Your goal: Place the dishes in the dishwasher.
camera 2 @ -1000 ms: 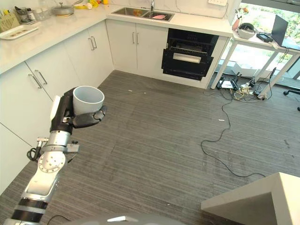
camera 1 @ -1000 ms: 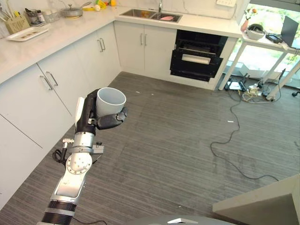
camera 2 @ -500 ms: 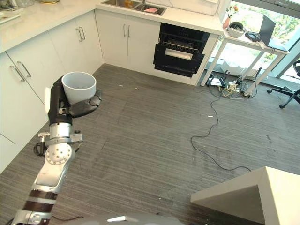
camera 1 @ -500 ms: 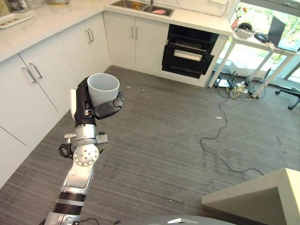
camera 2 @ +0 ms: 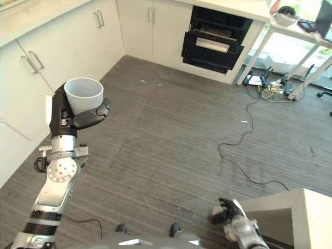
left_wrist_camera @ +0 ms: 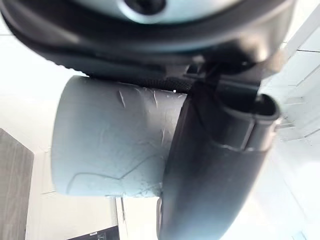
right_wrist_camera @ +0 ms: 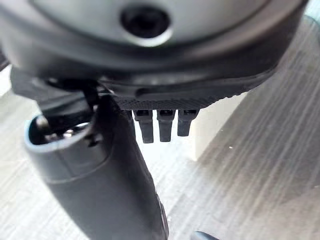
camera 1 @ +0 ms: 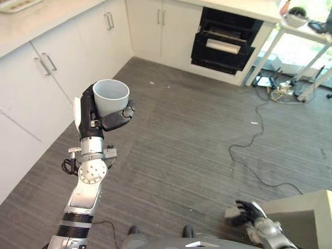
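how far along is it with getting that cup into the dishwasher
Done: the left hand has the grey cup gripped upright, mouth up. In hand: carrying it above the floor beside the white cabinets. Left: reaching the open black dishwasher across the room and setting the cup inside. The right hand hangs low, holding nothing.

A home kitchen: white cabinets (camera 1: 46,78) with metal handles line two walls under a pale bench (camera 1: 31,15), a black dishwasher (camera 2: 215,44) stands open beneath it, and grey wood-look floor (camera 1: 197,135) spreads between.
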